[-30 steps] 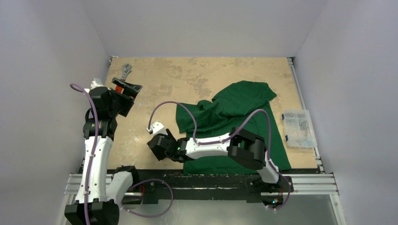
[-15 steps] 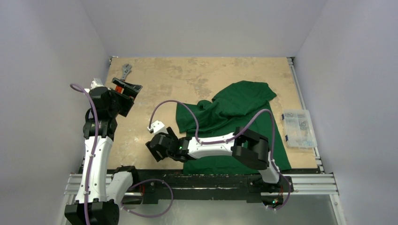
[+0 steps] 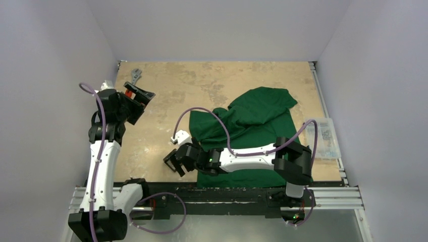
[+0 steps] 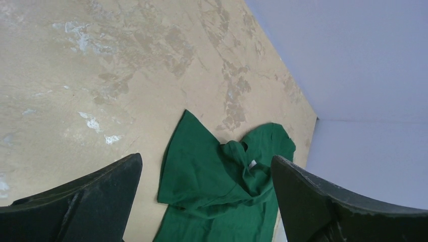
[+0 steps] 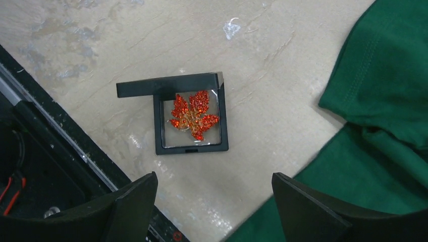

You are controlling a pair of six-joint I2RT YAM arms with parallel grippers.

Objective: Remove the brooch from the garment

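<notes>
The brooch [image 5: 194, 115], an orange-red glittering leaf, lies inside a small black square case [image 5: 191, 147] on the bare table, apart from the garment. The dark green garment [image 3: 252, 116] is crumpled right of centre and also shows in both wrist views [image 5: 388, 101] [image 4: 212, 181]. My right gripper [image 5: 214, 179] hovers open just on the near side of the case, with nothing between its fingers; in the top view it [image 3: 172, 164] is low near the front edge, hiding the case. My left gripper [image 3: 141, 95] is raised at the far left, open [image 4: 207, 157] and empty.
A red-handled wrench [image 3: 135, 76] lies at the far left corner. A clear plastic box of small parts [image 3: 323, 137] stands at the right edge. The black front rail [image 5: 50, 131] runs close to the case.
The right arm has stretched out, its elbow swinging right, and its gripper has shifted a little right. The left wrist has shifted slightly.
</notes>
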